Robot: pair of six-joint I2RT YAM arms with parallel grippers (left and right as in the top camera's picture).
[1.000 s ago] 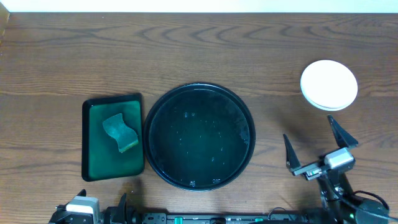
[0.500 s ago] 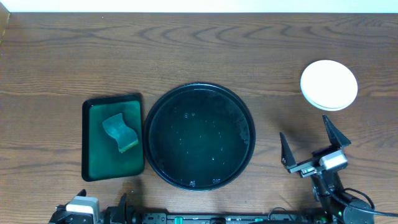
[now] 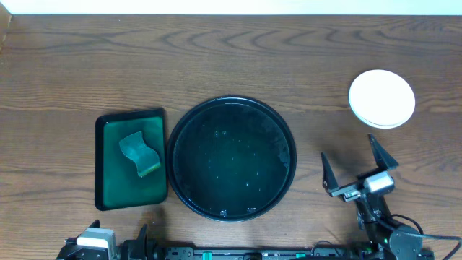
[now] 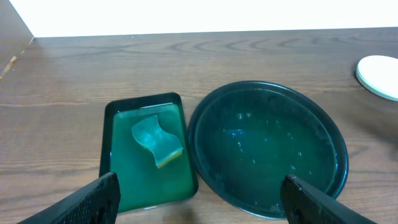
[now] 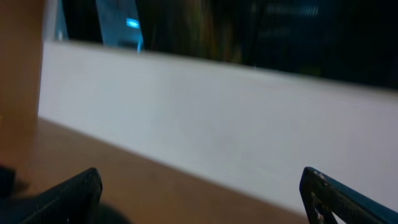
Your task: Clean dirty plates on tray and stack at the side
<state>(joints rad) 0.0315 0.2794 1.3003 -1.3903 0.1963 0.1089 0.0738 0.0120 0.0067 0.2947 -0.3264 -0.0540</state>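
The plates (image 3: 382, 98) sit as one white stack on the table (image 3: 216, 58), at about 2 o'clock from the tray (image 3: 231, 162) and well apart from it. Small bright drops show on the black tray's floor. The right gripper (image 3: 346, 146) stands at 3 o'clock of the tray, jaws spread wide and holding nothing. The left gripper (image 4: 201, 178) is also spread wide, with nothing between its fingers. At 9 o'clock, a green tray (image 3: 108, 173) carries a sponge (image 3: 141, 153).
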